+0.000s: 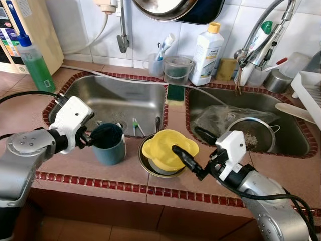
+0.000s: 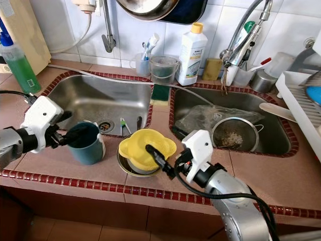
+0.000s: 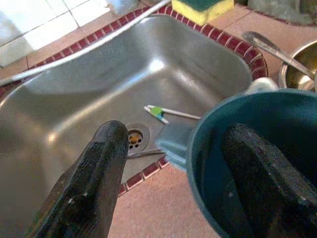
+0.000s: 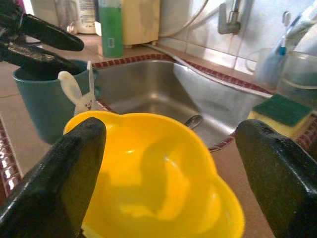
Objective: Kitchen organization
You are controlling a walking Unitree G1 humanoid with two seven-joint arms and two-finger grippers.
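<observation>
Already the left gripper (image 3: pixel 173 178) straddles the mug (image 1: pixel 108 143) rim, one finger inside, one outside, not visibly clenched. Right gripper (image 4: pixel 168 163) gapes wide just short of the yellow bowl (image 1: pixel 168 149), which lies straight ahead.

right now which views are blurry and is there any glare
Left wrist view: the left hand's fingers are soft and out of focus, with a bright glare patch on the left sink. Right wrist view: the black fingers are blurred, the yellow bowl fairly clear. Both eye views are sharp.
</observation>
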